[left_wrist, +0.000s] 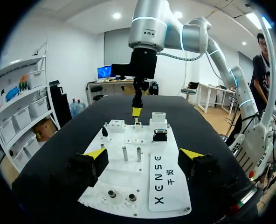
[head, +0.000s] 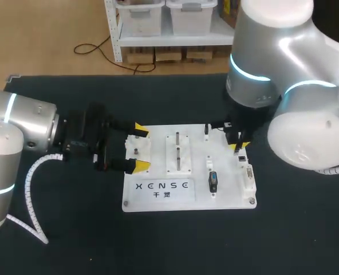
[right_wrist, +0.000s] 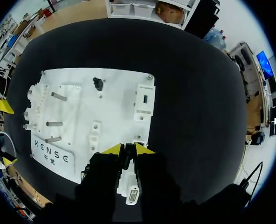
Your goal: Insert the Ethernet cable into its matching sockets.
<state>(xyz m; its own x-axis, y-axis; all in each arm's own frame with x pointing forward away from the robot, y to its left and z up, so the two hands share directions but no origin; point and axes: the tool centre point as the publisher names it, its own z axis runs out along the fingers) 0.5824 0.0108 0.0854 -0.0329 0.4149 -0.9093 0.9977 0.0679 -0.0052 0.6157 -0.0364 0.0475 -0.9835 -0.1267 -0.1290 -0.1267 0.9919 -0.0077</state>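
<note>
A white socket board point(head: 158, 200) lies mid-table. My right gripper point(head: 238, 146) hangs over the board's right edge, its fingers shut on a small black Ethernet plug point(right_wrist: 127, 153). The plug sits just above a white socket block point(head: 241, 156) at that edge; I cannot tell whether it is seated. In the left wrist view the right gripper point(left_wrist: 136, 112) points straight down at the board's far side. My left gripper point(head: 140, 148) stands open at the board's left end, one yellow tip on each side of a white block point(head: 136, 150), holding nothing. Another black plug point(head: 206, 133) stands on the board.
On the board are several metal pegs point(head: 177, 150), a black connector point(head: 213, 181) and a white multi-pin connector block point(head: 249, 173) near the right edge. A white corrugated hose point(head: 31, 189) trails from my left arm onto the black table point(head: 72, 240).
</note>
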